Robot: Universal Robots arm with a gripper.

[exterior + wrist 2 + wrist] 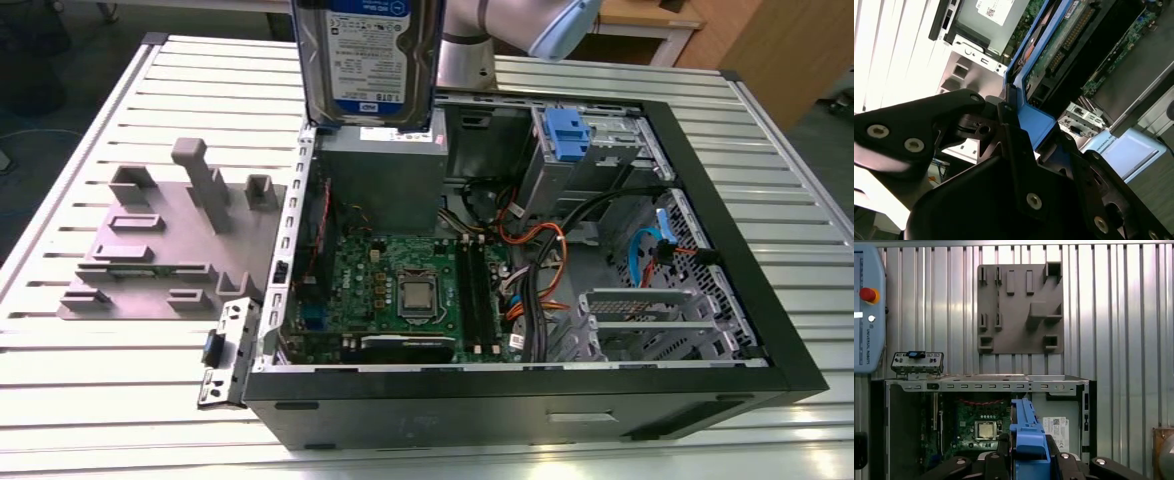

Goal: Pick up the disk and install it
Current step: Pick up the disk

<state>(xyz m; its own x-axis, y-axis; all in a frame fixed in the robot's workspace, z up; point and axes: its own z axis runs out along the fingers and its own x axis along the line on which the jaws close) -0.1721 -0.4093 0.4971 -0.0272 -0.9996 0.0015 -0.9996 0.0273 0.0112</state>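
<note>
Upright, the disk (367,55) — clamped edgewise between the jaws.

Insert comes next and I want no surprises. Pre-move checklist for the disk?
1. Grip: ok. The gripper is shut on the disk by its blue frame.
2. Disk pose: ok. It is held upright, label facing the exterior view.
3. Clearance: ok. The disk hangs above the case, not in it.
4. Case access: ok. The side is open and the board is exposed.
5. Bay free: cannot tell. The blue latch sits at the bay, and the slot behind it is hidden.
6. Cables: cannot tell. Orange and black loops lie beside the bay.
</note>
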